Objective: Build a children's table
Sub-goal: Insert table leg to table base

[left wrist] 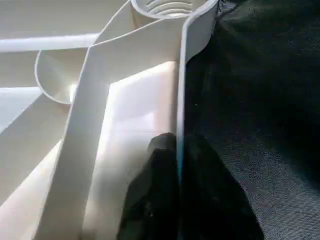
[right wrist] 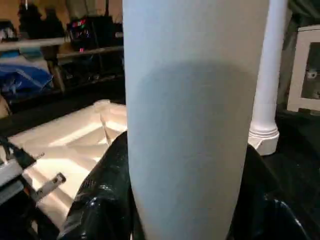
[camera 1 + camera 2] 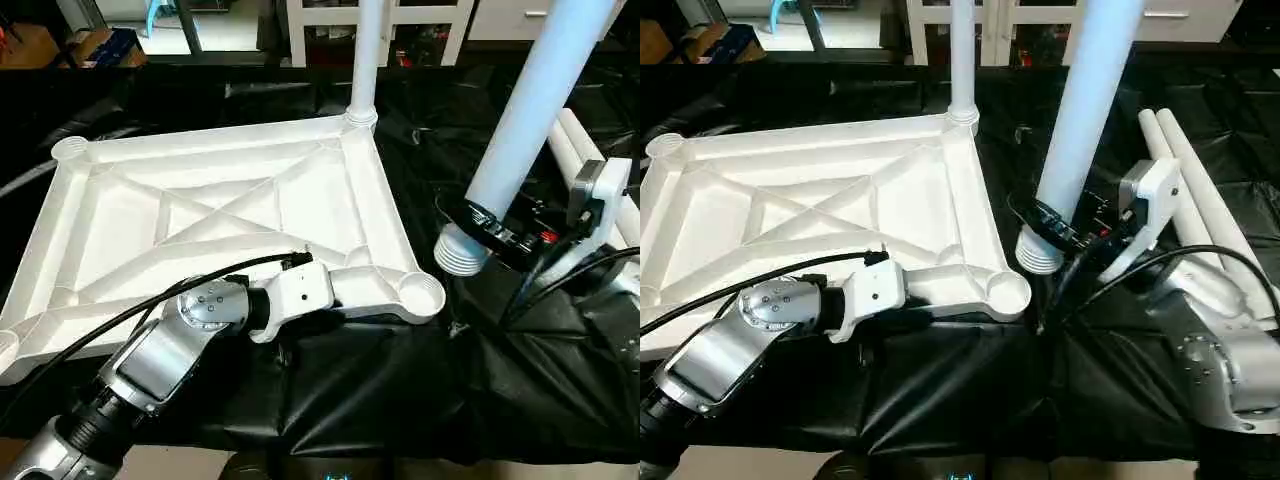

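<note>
Pinching the near rim of the upturned white table top (image 3: 215,215) at lower centre, the left tool (image 1: 177,165) is closed on that thin wall. At right, the right tool (image 3: 1080,235) grips a slanted leg (image 3: 535,95). Another leg (image 3: 366,55) stands in the far corner socket; two spare legs (image 3: 1200,190) lie on the black-covered bench (image 3: 400,380).

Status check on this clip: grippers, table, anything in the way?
Left gripper pinching top's near rim. Right gripper holding leg upright beside empty near socket. One leg seated at far corner. Two spare legs lying right.
</note>
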### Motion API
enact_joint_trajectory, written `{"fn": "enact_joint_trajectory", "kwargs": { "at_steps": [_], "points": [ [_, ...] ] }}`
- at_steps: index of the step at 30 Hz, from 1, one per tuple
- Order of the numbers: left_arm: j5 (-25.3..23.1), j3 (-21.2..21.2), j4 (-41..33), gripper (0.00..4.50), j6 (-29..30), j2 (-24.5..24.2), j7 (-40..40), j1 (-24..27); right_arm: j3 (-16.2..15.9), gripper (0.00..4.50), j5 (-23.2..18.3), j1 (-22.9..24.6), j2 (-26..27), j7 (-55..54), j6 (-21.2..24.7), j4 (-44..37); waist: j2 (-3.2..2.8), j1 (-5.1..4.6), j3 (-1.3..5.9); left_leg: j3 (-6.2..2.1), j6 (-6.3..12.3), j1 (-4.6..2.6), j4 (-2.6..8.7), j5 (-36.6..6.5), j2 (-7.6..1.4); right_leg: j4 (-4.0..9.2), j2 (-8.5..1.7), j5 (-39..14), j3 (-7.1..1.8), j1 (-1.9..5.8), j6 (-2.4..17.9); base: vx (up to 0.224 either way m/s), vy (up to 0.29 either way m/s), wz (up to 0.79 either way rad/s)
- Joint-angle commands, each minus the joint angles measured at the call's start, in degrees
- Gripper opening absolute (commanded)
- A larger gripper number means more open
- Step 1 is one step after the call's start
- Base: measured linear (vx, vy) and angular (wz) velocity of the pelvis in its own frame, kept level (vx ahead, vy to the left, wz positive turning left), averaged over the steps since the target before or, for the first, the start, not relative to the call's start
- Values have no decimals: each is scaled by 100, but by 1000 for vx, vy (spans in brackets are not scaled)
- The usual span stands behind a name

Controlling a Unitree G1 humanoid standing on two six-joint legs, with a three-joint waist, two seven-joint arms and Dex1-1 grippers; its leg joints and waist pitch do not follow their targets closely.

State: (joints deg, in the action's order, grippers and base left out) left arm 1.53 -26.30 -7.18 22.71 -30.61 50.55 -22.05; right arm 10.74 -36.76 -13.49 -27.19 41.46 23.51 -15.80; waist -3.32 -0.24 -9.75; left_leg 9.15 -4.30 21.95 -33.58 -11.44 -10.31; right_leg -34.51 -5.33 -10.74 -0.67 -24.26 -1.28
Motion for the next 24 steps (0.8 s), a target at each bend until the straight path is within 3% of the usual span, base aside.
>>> {"fn": "enact_joint_trajectory", "kwargs": {
  "at_steps": [1, 5, 6, 7, 8, 9, 10, 11, 13, 14, 15, 19, 21, 23, 24],
  "points": [
    [-139, 137, 247, 10, 450, -262, -129, 282, 52, 186, -186, -37, 33, -109, 127, -182, 59, 31, 344, 19, 327, -21, 457, -736, -100, 415, -110, -1049, -37, 286, 1381, 0, 0, 0],
    [-120, 346, -143, 2, 823, -576, -209, 680, 165, 186, -731, -37, 244, -381, 612, -195, 76, -73, 394, 9, 511, 9, 415, -81, -63, 333, -73, -55, -22, 347, 1530, 0, 0, 0],
    [-92, 405, -265, 2, 908, -638, -207, 799, 202, 186, -943, -32, 275, -435, 791, -190, 84, -78, 406, 29, 589, -18, 392, 84, -51, 320, -58, 261, -30, 353, 1584, 0, 0, 0],
    [-69, 468, -425, 2, 1012, -722, -208, 953, 231, 186, -1093, -20, 279, -447, 930, -184, 144, -87, 412, 30, 650, -5, 392, 172, -55, 308, -57, 409, -32, 366, 1607, 0, 0, 0],
    [-68, 475, -442, 2, 1020, -731, -209, 971, 235, 186, -1112, -18, 279, -448, 948, -182, 92, -77, 416, 19, 732, 2, 387, 354, -58, 275, -58, 647, -25, 375, 1653, 0, 0, 0],
    [-64, 515, -541, 2, 1068, -782, -218, 1075, 258, 186, -1226, -9, 276, -454, 1055, -170, 103, -86, 419, 43, 792, -27, 370, 407, -56, 271, -40, 775, -27, 363, 1685, 0, 0, 0],
    [-81, 585, -682, 2, 1260, -816, -300, 1202, 320, 186, -1459, -28, 280, -487, 1234, -124, 95, -79, 415, 42, 820, -22, 370, 440, -60, 266, -43, 814, -26, 363, 1700, 0, 0, 0],
    [-82, 588, -687, 2, 1267, -816, -304, 1207, 324, 186, -1469, -30, 280, -489, 1241, -121, 126, -71, 418, 46, 848, -10, 369, 483, -61, 251, -46, 891, -36, 385, 1720, 0, 0, 0],
    [-56, 658, -863, 2, 1448, -805, -415, 1335, 444, 186, -1830, -124, 284, -565, 1496, -9, 123, -56, 391, 67, 853, -25, 379, 398, -77, 271, -42, 704, -28, 349, 1721, 0, 0, 0],
    [-51, 660, -875, 2, 1457, -802, -419, 1341, 452, 186, -1852, -133, 285, -573, 1512, -3, 158, -55, 383, 76, 809, -28, 390, 282, -83, 285, -39, 482, -30, 351, 1704, 0, 0, 0],
    [37, 681, -1007, 2, 1534, -718, -475, 1386, 552, 186, -2143, -262, 318, -716, 1705, 78, 159, -50, 373, 87, 761, -54, 399, 154, -95, 308, -43, 240, -35, 326, 1687, 0, 0, 0],
    [76, 626, -1103, 2, 1477, -554, -529, 1367, 624, 186, -2386, -419, 361, -901, 1891, 161, 144, -25, 365, 104, 630, -88, 409, 4, -105, 338, -40, -129, -46, 286, 1605, 0, 0, 0],
    [186, 528, -1117, 2, 1133, -286, -502, 1325, 337, 186, -1844, -450, 273, -689, 1657, 166, 155, -10, 369, 110, 598, -77, 401, 83, -103, 328, -22, 46, -37, 279, 1572, 0, 0, 0],
    [101, 353, -990, 2, 860, -121, -531, 1247, -139, 186, -989, -452, 193, -363, 1146, 258, 170, 19, 388, 128, 590, -81, 387, 79, -103, 323, -21, 134, -37, 278, 1539, 0, 0, 0],
    [57, 314, -946, 2, 799, -101, -540, 1222, -256, 186, -836, -464, 180, -277, 1024, 288, 169, 27, 375, 138, 599, -75, 383, 37, -89, 330, -25, 107, -38, 272, 1514, 0, 0, 0]
  ]
}}
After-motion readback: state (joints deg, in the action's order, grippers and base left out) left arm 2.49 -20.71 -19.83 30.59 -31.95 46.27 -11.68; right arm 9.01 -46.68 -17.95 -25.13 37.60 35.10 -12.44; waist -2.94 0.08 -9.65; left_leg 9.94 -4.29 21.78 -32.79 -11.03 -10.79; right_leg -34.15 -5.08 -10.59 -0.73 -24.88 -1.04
